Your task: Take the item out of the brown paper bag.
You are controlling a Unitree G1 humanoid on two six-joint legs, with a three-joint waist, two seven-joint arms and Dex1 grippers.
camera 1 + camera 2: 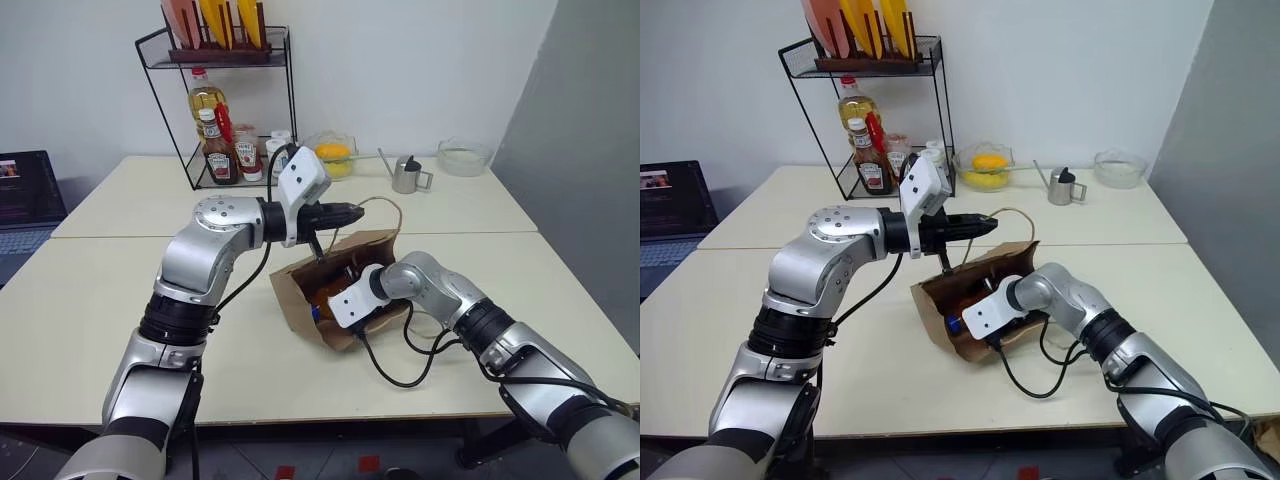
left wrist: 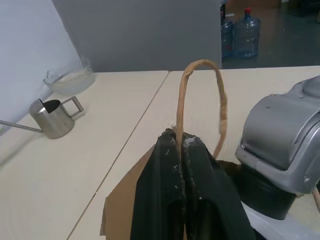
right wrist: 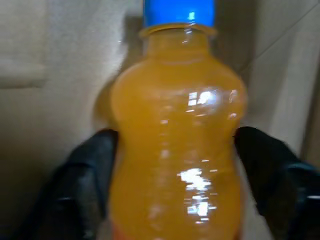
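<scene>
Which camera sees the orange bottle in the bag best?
The right wrist view: the orange bottle with its blue cap sits between the right gripper fingers. The eye views show a dark orange glimpse inside the brown paper bag.

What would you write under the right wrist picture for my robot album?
Inside the brown paper bag, the right hand has a finger on each side of an orange bottle with a blue cap.

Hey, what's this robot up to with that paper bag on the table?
It is getting a small orange bottle with a blue cap out of the brown paper bag, which stands on the table. The left end effector is shut on one of the bag's loop handles, lifting the mouth open. The right end effector is inside the bag, a finger either side of the bottle, which is not out yet.
</scene>
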